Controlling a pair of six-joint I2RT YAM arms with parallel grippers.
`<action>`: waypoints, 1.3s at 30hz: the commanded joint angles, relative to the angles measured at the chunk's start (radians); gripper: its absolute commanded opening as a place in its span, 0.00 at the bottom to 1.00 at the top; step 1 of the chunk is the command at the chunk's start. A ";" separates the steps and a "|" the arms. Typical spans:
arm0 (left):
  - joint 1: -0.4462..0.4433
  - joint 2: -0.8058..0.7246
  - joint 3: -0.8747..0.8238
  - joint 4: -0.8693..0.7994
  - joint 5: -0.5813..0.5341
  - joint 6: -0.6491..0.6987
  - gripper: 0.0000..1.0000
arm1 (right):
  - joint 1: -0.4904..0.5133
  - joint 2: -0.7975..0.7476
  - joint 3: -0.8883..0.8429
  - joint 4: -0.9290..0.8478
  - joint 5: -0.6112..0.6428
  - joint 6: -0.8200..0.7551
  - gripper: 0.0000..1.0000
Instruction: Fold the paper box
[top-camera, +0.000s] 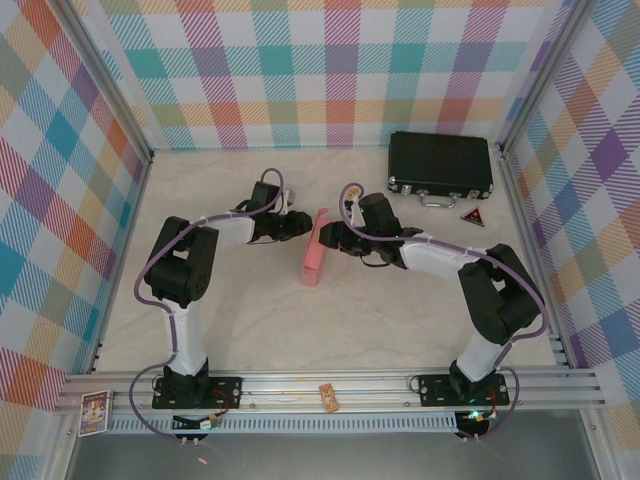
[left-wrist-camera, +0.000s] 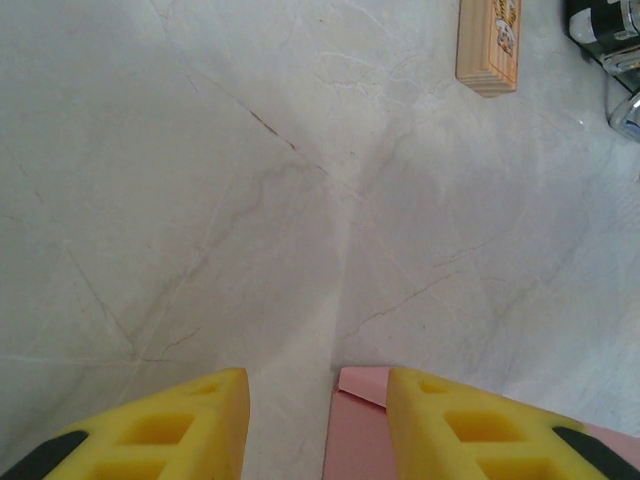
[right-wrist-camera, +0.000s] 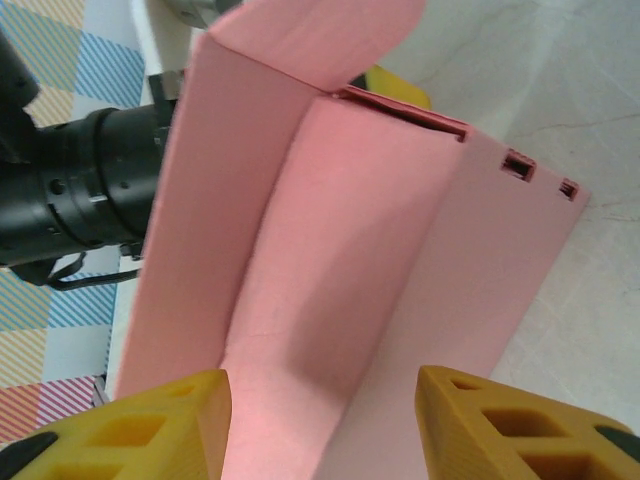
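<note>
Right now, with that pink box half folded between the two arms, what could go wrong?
1. In the right wrist view the paper box has a bowed middle panel; if the right end effector squeezes, it may crease wrongly.
2. Only a corner of the box lies by the left end effector, so it could slip free.
3. The slots along its edge are narrow, so a flap may miss them.

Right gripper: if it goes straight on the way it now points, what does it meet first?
The paper box: its pink panels stand straight ahead of the open fingers, probably very close.
</note>
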 joint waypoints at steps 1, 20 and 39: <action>0.009 -0.027 0.000 -0.020 0.034 0.014 0.41 | 0.001 0.025 0.032 -0.009 0.001 0.020 0.53; 0.003 0.066 0.109 -0.038 0.149 0.019 0.40 | 0.088 0.017 -0.006 -0.096 0.280 0.161 0.45; 0.011 -0.033 0.265 -0.328 -0.043 0.161 0.47 | 0.071 -0.157 -0.044 -0.187 0.382 0.078 0.53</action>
